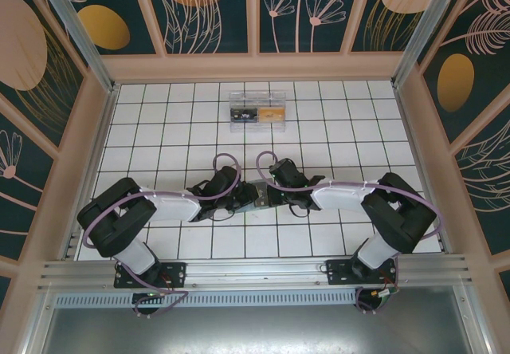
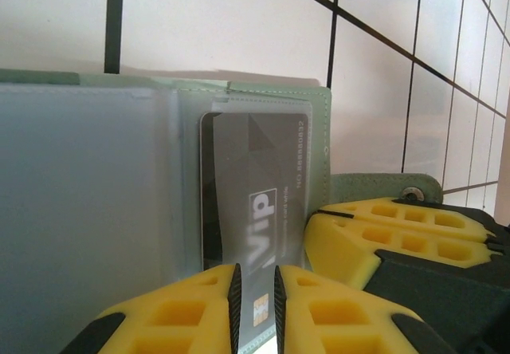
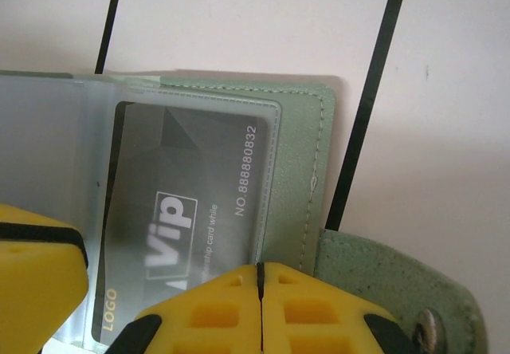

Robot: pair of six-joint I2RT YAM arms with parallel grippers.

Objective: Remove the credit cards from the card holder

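The left hand [image 2: 256,281] is being held slightly parted, nothing being clamped, tips sitting at the near end of the black credit card [image 2: 255,171]. Card is lying straight ahead, long axis running away from the hand, inside the clear sleeve [image 2: 96,194] of the open card holder [image 2: 320,155]. The right hand [image 3: 259,273], closed, is being pressed on the holder's edge.

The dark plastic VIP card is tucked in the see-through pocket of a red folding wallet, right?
Not quite. The folding wallet is dull grey-green, not red. The right wrist view shows it. The dark plastic VIP card is indeed tucked in its see-through pocket.
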